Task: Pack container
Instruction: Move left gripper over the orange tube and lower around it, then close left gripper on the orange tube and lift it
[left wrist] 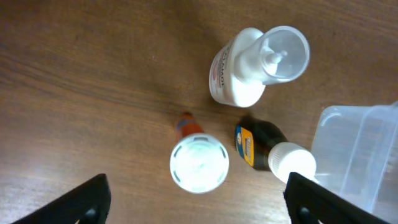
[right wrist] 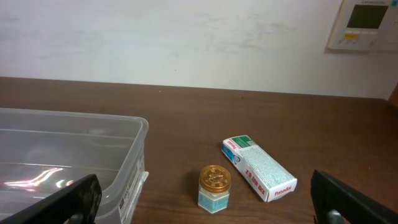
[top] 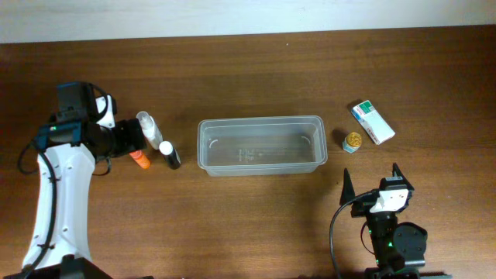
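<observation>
**Clear container at mid-desk; jaws of both arms spread**

The container (top: 260,122), a clear rectangular tub with rounded corners and a rim, lies at the middle of the wooden desk (top: 271,70), its long sides running left to right. Bare desk borders both long edges.

Off its left short edge stand three bottles. A dark bottle with a white cap (top: 170,153) is nearest, an orange-based bottle (top: 139,159) stands beyond it, and a white spray bottle with a clear cap (top: 147,125) lies toward the far side. Off the right short edge, apart from the tub wall, sits a small gold-lidded jar (top: 352,141). Just beyond it a white-and-green box (top: 372,122) lies flat and askew.

The left gripper (left wrist: 199,202) hangs over the bottle group with its jaws spread wide. The right gripper (top: 372,180) sits near the front of the desk, right of the container's near corner, with its jaws likewise spread.

Only the overhead view gives the tub's whole outline and both arms. The left wrist view looks straight down: the orange-based bottle's round white cap lies between the fingertips with open desk on its left and the dark bottle on its right, and one container corner shows at the right edge. The right wrist view looks level across the desk. It shows the tub's end wall, the jar and box apart from each other, a pale wall, and a wall panel (right wrist: 364,23) at upper right.
</observation>
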Robot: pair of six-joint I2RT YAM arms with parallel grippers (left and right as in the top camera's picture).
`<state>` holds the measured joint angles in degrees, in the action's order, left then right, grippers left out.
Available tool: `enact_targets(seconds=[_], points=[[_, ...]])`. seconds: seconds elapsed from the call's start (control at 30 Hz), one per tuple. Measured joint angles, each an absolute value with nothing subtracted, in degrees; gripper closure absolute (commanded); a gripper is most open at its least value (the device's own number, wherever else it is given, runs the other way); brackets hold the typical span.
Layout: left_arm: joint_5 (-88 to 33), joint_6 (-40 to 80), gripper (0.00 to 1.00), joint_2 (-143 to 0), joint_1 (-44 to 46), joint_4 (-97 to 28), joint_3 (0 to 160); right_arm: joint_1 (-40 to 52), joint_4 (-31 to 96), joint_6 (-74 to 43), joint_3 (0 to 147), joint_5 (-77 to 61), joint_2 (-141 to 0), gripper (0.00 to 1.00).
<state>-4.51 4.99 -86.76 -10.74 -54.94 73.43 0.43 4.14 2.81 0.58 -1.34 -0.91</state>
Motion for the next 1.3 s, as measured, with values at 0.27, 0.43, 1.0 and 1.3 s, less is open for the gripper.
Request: enact_targets(seconds=[0.27,0.43,1.0,1.3], points=[[-4.51,4.97,0.28,-86.80,-10.74,-50.57,72.10,0.43,4.14,2.83,0.58,-1.34,-0.91,0.02],[-4.43,4.97,0.28,-87.46,-10.74,-49.30,72.10,0.43,4.14,2.81,0.58,-1.34,-0.91,0.02],[-1.65,4.75,0.44,-92.64,-7.33,-46.50,71.99,0.43,4.14,2.83,0.58,-1.34,-0.91,0.02],[0.38,4.75,0.44,-92.64,-6.66,-47.16,71.99,0.43,4.14,2.87,0.58,-1.34,-0.91,0.02]])
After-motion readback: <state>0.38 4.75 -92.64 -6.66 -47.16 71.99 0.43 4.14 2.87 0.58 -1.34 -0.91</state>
